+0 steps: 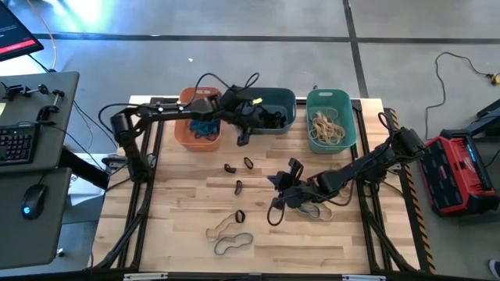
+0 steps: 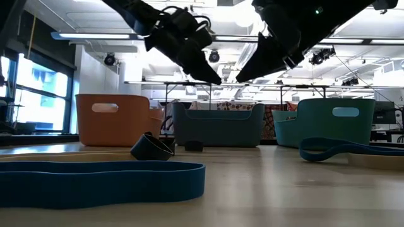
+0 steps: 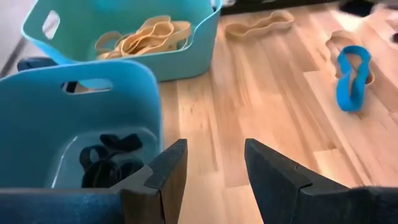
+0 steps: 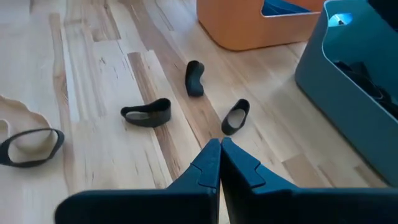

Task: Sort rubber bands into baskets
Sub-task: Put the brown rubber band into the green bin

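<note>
Three baskets stand along the table's far edge: orange (image 1: pixel 187 117) with blue bands, slate (image 1: pixel 275 103) with black bands (image 3: pixel 106 162), and teal (image 1: pixel 328 97) with tan bands (image 3: pixel 146 36). My left gripper (image 1: pixel 243 137) (image 3: pixel 214 168) is open and empty, in the air just in front of the slate basket's near left corner. My right gripper (image 1: pixel 275 181) (image 4: pixel 220 149) is shut and empty above mid-table. Loose black bands (image 4: pixel 194 78) (image 4: pixel 235 117) (image 4: pixel 147 113) lie flat on the wood between the two grippers.
Another black band (image 1: pixel 240 215), a tan band (image 1: pixel 221 228) and a blue band (image 1: pixel 233 244) lie toward the near edge. A tan band (image 1: pixel 316 211) lies under my right arm. A desk with a keyboard (image 1: pixel 16 144) stands off the table's left.
</note>
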Tool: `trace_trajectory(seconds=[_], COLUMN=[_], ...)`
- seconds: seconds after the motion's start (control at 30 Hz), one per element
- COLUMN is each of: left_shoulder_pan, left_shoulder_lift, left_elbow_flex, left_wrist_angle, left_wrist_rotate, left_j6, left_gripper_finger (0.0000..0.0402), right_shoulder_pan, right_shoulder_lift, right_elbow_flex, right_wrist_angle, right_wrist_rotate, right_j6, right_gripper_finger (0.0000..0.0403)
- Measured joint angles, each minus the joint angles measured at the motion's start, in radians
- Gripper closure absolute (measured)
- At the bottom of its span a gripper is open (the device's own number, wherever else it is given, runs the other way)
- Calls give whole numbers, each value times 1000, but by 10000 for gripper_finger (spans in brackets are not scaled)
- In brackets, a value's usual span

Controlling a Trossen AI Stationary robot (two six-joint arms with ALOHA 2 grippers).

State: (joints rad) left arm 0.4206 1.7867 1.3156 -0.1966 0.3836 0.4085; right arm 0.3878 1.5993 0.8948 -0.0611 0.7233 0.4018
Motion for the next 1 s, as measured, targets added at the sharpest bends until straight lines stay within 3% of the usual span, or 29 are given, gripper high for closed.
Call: trace_trajectory(seconds=[0.17,0.3,0.6,1.0], left_shoulder_pan=[-42,-88,-198,-322], left_shoulder_lift=[-95,-179,-342,-427], left_elbow_flex=[-150,-265,-495,-623], left_wrist_angle=[144,225,449,514], left_wrist_rotate=[1,0,-4,-7], left_j6=[-21,-68,-171,-243], left_gripper_finger=[247,247,247,247], right_shoulder_pan=[-14,-16,14,102], right_shoulder_lift=[28,44,20,-3], right_elbow_flex=[0,0,0,18], right_wrist_angle=[21,35,-127,-386], right_wrist_rotate=[-23,-122,-245,-439], right_j6=[27,41,173,395], right_gripper_finger=[403,403,403,403])
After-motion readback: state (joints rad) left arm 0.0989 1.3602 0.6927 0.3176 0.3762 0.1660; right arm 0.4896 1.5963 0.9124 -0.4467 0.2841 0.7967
